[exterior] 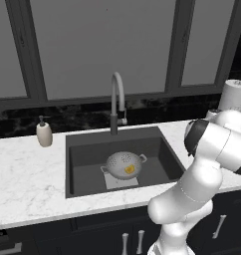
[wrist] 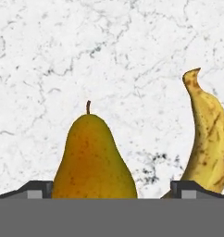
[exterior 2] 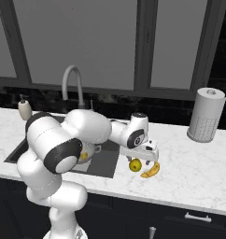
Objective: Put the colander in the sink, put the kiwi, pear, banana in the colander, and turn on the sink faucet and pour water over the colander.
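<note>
Listing by view. Left base: colander point(exterior: 124, 164) seated in sink point(exterior: 82, 157) below sink faucet point(exterior: 116, 102), kiwi point(exterior: 129, 170) inside it. Right base: gripper point(exterior 2: 139, 160) low over counter point(exterior 2: 189, 163), above pear point(exterior 2: 135, 165); banana point(exterior 2: 151, 171) just beside. Hand: jaws spread wide, holding nothing, pear point(wrist: 93, 159) between the finger tips, banana point(wrist: 208, 143) at one side. Advice: descend centred on the pear's belly, keep the outer finger clear of the banana, then close.

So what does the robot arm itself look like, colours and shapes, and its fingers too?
The arm is glossy white, built from fat rounded segments with dark grey bands at the joints. It ends in a white boxy hand, the gripper. In the hand view the fingers are small, dark and flat-topped, with lighter grey faces. No cables are visible.
</note>
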Tool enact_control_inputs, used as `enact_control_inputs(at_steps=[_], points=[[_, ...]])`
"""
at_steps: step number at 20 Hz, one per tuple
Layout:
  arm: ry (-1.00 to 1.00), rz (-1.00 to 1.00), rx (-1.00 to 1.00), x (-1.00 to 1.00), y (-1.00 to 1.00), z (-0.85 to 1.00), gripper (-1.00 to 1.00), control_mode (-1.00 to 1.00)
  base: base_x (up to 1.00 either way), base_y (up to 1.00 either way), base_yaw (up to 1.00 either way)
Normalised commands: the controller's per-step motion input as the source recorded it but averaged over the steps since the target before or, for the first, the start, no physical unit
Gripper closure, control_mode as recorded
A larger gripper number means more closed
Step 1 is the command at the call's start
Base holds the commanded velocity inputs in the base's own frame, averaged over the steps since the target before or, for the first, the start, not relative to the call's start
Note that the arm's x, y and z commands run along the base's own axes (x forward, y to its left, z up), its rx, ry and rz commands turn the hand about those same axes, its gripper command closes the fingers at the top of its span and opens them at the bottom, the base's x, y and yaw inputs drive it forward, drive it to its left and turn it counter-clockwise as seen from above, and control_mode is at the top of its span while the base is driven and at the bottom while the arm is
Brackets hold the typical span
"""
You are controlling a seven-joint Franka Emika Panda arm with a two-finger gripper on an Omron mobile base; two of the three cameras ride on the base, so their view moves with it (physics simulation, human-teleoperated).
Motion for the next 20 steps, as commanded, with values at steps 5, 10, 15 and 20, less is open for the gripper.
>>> enact_control_inputs(at_steps=[5,10,15,20], points=[[0.01,0.00,0.01,0.00,0.00,-0.19,-1.00,-1.00,0.00,0.00,0.00],[0.02,0.00,0.00,0.00,0.00,-0.23,-1.00,-1.00,0.00,0.00,0.00],[0.11,0.00,0.00,-0.20,0.11,-0.31,-1.00,-1.00,0.00,0.00,0.00],[0.08,0.00,0.00,-0.42,0.00,-0.30,-1.00,-1.00,0.00,0.00,0.00]])
